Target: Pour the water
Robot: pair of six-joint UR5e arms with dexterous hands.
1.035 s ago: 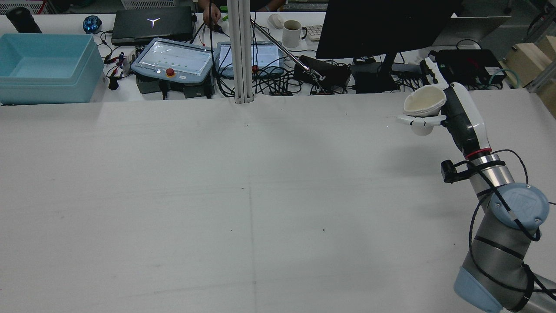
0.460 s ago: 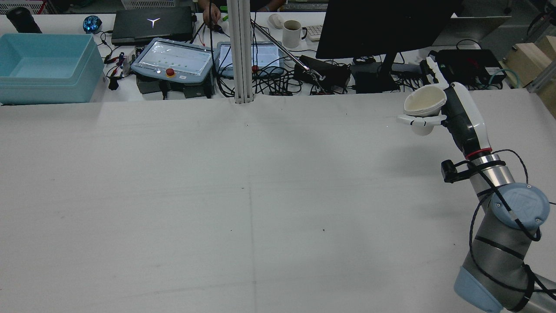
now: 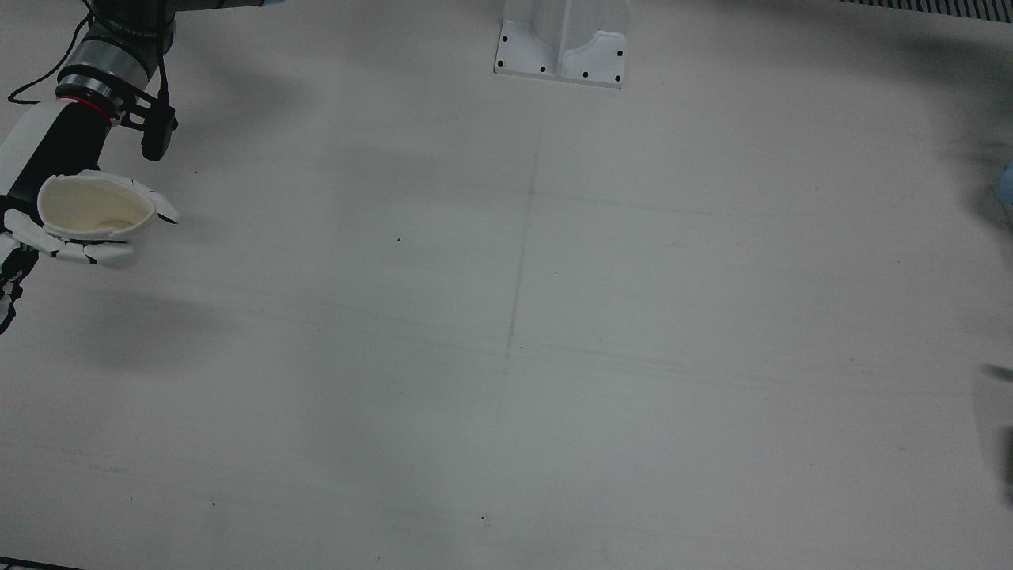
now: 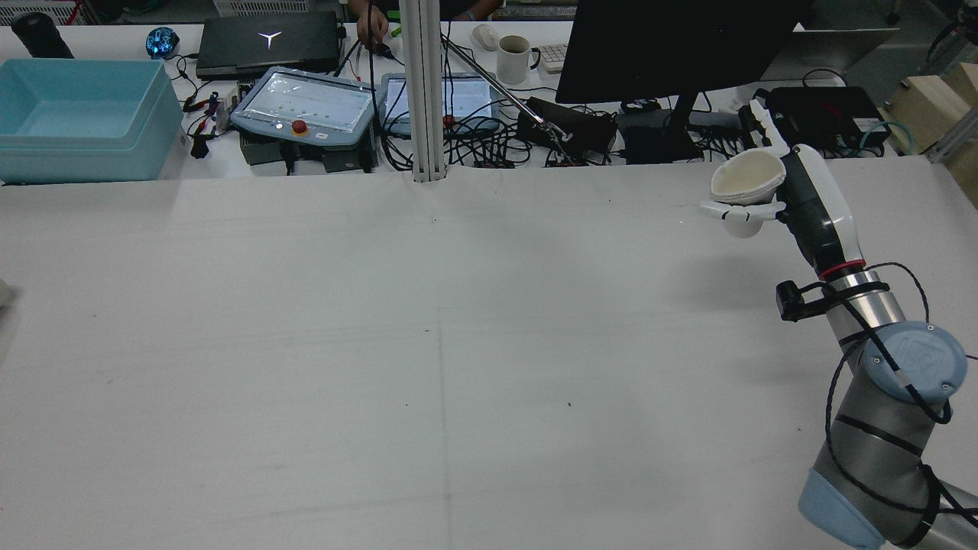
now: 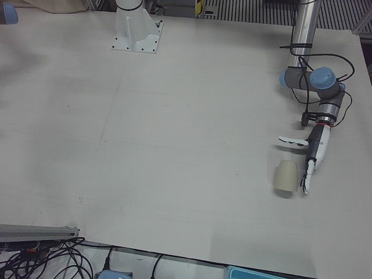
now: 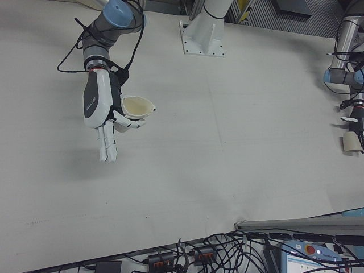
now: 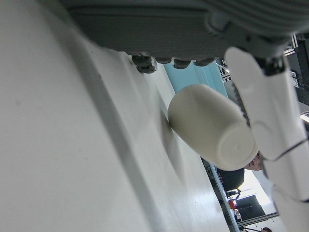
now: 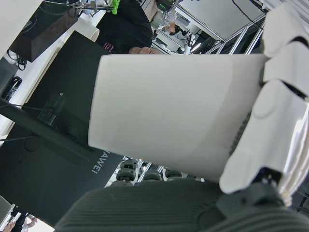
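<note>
Front view: right hand [image 3: 55, 237] holding a white cup [image 3: 93, 215] above the table [image 3: 522, 317], fingers wrapping its wall.

Left-front view: left hand [image 5: 314, 154] hovering spread, empty, just beside a second cup [image 5: 285, 177] lying on its side on the table.

Right hand view: reading "HUAWEI" on a monitor [image 8: 43, 145].

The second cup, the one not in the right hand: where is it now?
The second cup lies on its side on the table at the left-front view's right, beside the open left hand.

A pale object [image 4: 3, 294] has appeared at the table's left edge.
</note>
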